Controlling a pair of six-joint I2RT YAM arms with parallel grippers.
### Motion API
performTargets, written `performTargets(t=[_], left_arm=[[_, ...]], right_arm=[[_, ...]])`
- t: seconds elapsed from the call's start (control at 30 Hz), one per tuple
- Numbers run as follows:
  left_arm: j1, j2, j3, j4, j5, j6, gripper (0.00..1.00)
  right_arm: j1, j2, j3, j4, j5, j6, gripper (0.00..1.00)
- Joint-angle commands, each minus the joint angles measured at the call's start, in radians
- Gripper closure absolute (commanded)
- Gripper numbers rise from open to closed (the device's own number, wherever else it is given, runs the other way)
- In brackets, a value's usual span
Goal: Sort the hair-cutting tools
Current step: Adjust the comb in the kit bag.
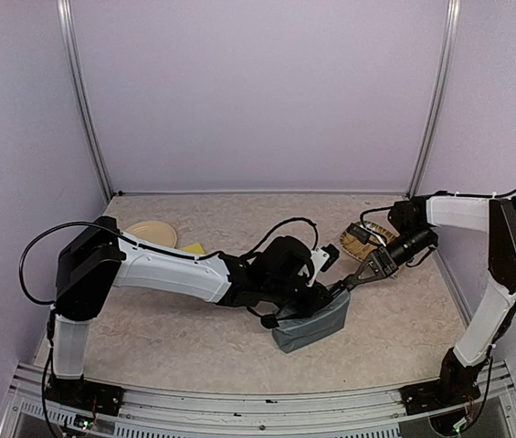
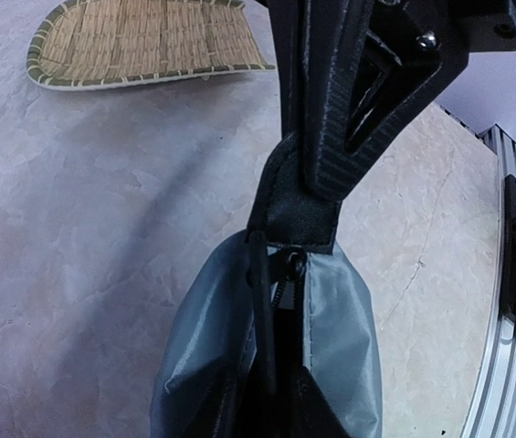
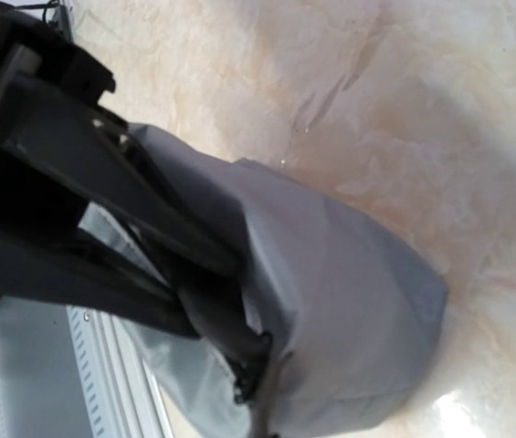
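The grey zip pouch [image 1: 313,326] stands on the table in the middle, its zip mouth partly open [image 2: 280,301]. My right gripper [image 1: 356,276] is shut on the black tab [image 2: 299,205] at the pouch's end and holds it up. A long thin black piece [image 2: 267,310] reaches down into the mouth; I cannot tell whether it is the comb. My left gripper [image 1: 318,297] is right at the pouch's top, its fingers lost in the dark opening. The scissors and clipper are not clearly visible; the woven tray [image 1: 359,235] is empty.
A woven straw tray [image 1: 381,257] [image 2: 139,41] lies behind the right gripper. The round beige plate [image 1: 152,233] and a yellow piece [image 1: 194,248] sit at the back left. Metal rails [image 2: 513,365] mark the table's near edge.
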Motion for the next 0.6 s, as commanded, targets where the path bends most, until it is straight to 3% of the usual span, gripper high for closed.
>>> performTargets(t=[0.0, 0.2, 0.57], left_arm=[[0.008, 0.027, 0.038, -0.004, 0.045, -0.020, 0.90], [0.009, -0.020, 0.018, -0.020, 0.050, -0.035, 1.00], [-0.005, -0.053, -0.019, -0.119, 0.079, -0.012, 1.00]], right_arm=[[-0.016, -0.025, 0.013, 0.009, -0.025, 0.005, 0.99], [-0.015, -0.028, 0.012, 0.012, -0.020, 0.009, 0.99], [-0.023, -0.029, 0.021, 0.004, -0.050, 0.008, 1.00]])
